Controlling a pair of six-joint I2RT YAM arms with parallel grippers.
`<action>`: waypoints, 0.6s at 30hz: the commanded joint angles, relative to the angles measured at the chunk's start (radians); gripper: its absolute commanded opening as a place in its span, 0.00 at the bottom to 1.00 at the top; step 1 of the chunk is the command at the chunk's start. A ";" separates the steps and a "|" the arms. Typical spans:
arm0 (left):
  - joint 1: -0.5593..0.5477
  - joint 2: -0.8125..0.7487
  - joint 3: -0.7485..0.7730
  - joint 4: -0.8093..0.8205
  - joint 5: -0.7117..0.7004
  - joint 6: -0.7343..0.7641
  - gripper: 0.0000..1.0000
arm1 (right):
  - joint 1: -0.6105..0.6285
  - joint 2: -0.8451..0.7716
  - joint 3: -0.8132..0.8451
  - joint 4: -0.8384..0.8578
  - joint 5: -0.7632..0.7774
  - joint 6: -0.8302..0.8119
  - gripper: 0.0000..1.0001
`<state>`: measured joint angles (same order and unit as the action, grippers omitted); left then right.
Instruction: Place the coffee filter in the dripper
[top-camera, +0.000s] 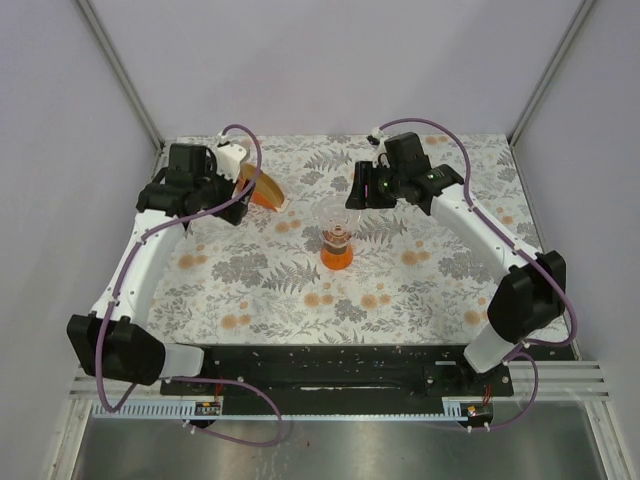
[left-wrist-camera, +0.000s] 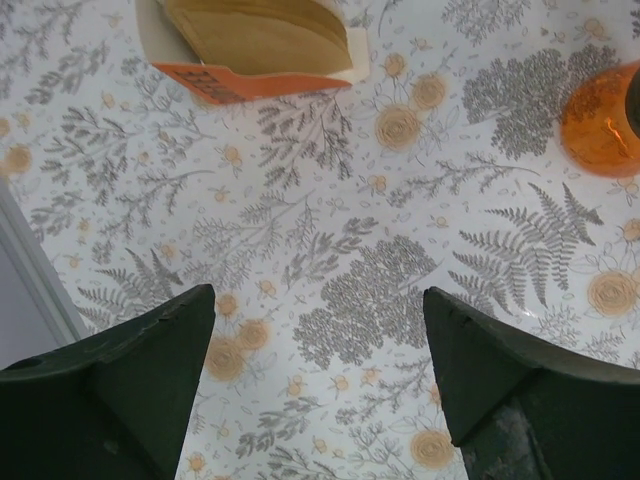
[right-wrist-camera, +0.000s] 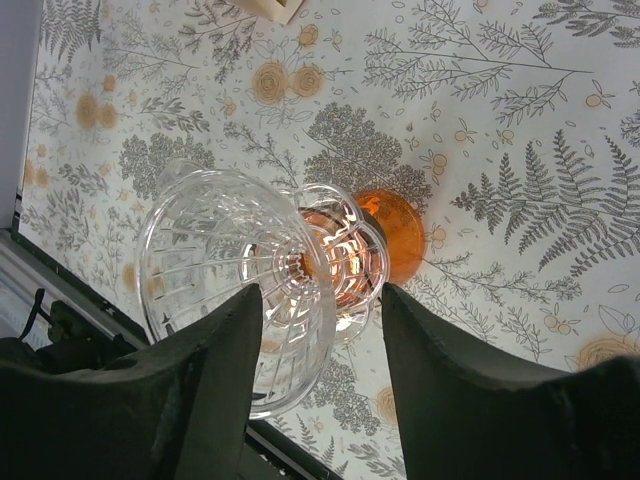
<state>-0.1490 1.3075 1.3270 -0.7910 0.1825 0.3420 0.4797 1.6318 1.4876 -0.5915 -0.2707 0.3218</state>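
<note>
Left end effector, spread and empty, hangs near the holder at the dripper's ten o'clock, where the coffee filter sits stacked; a clumsy pinch could drag out several papers or tip it.

- The dripper stands upright at the middle of the table: a clear ribbed funnel on top, a dark band at the neck, a bright orange rounded base below.
- Through my right wrist camera I'm looking into its mouth, with ribs running down to the neck and the orange base glowing behind.
- The coffee filter is thin tan-brown paper, the front sheet of a stack leaning in the orange holder, well apart from the dripper, off to its far left.
</note>
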 joint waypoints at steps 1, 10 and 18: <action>0.005 0.077 0.125 0.091 -0.035 -0.009 0.83 | 0.008 -0.052 0.101 -0.027 0.039 -0.033 0.60; -0.009 0.378 0.374 0.173 -0.148 -0.225 0.72 | 0.007 -0.133 0.114 -0.041 0.204 -0.084 0.65; -0.052 0.576 0.480 0.268 -0.278 -0.302 0.50 | -0.006 -0.125 0.046 -0.016 0.323 -0.098 0.68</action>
<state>-0.1810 1.8259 1.7184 -0.6083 -0.0055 0.0986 0.4793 1.5066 1.5570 -0.6292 -0.0334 0.2462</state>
